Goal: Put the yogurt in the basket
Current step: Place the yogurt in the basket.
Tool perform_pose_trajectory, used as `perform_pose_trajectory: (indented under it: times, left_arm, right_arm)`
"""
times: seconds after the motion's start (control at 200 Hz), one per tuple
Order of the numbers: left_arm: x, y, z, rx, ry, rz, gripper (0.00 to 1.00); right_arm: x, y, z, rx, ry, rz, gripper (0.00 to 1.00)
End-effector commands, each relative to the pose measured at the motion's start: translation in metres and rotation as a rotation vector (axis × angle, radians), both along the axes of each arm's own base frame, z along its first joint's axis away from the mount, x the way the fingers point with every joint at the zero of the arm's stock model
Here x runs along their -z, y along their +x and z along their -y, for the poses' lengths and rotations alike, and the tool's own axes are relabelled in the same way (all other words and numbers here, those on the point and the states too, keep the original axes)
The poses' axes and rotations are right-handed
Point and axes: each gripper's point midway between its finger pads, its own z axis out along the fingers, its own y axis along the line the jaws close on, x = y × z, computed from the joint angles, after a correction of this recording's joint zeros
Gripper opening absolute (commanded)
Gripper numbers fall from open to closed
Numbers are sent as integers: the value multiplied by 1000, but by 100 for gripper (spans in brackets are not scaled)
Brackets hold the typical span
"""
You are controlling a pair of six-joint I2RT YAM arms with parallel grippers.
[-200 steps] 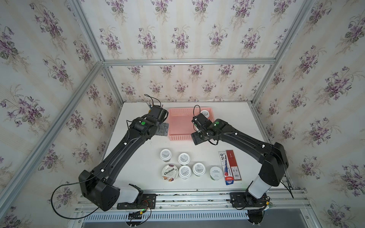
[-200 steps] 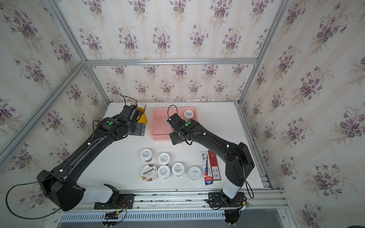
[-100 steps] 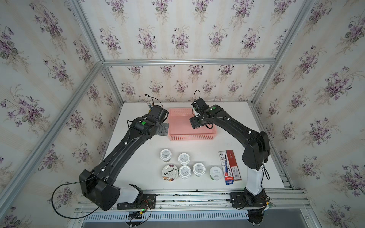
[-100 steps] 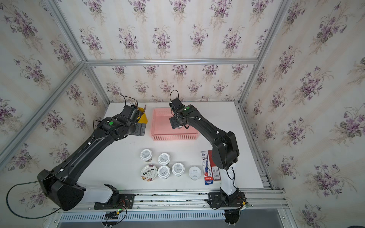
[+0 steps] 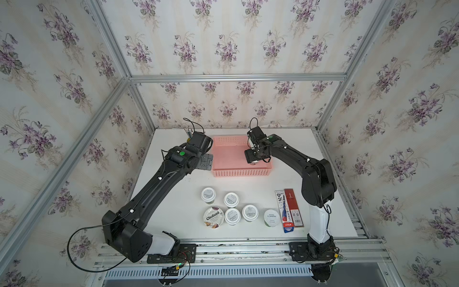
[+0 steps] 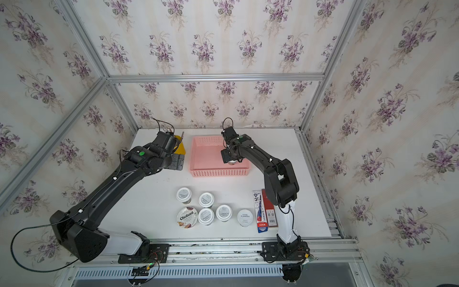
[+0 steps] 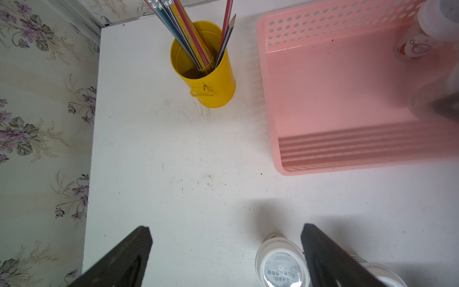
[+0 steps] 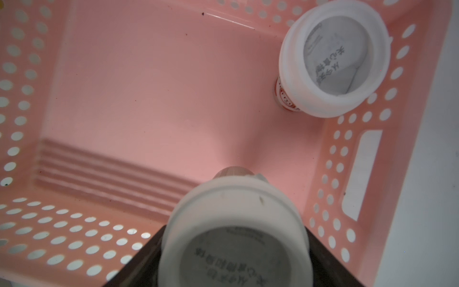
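Observation:
The pink basket (image 5: 240, 172) (image 6: 218, 172) stands at the back middle of the table. My right gripper (image 5: 254, 159) (image 6: 231, 159) (image 8: 234, 251) is shut on a white-lidded yogurt cup (image 8: 234, 238) inside the basket's right end. One more yogurt cup (image 8: 332, 62) (image 7: 417, 42) stands in the basket's back right corner. Several yogurt cups sit in a cluster on the front of the table, among them the Chobani cup (image 5: 213, 217) (image 6: 187, 217) and white-lidded ones (image 5: 271, 217). My left gripper (image 5: 205, 161) (image 6: 177, 161) (image 7: 227, 248) hangs open left of the basket, holding nothing.
A yellow pencil cup (image 6: 180, 147) (image 7: 206, 72) stands behind my left gripper, close to the basket's left wall. Flat red and blue packets (image 5: 289, 211) (image 6: 264, 211) lie at the front right, beside the right arm's base. A white-lidded cup (image 7: 282, 263) stands on the table far below my left fingers.
My right gripper has carried its cup from the basket's front rim over into the basket's right end. The left arm has stayed where it was.

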Motion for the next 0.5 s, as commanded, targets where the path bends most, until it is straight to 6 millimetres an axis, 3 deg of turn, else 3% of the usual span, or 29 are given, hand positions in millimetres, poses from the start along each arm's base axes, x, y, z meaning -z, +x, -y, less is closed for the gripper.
perform_pose_trajectory:
  times: [0.0,0.065,0.494]
  left_arm:
    - [-7,5,2,3,-9,23,99]
    - [2,9,5,7,3,-12,99]
    - [0,10,5,-10,-4,-5,99]
  right_arm:
    - [-4,13,11,26,33,33,78]
    - [-3,14,12,27,37,33,78]
    - [5,19,13,26,48,25,78]
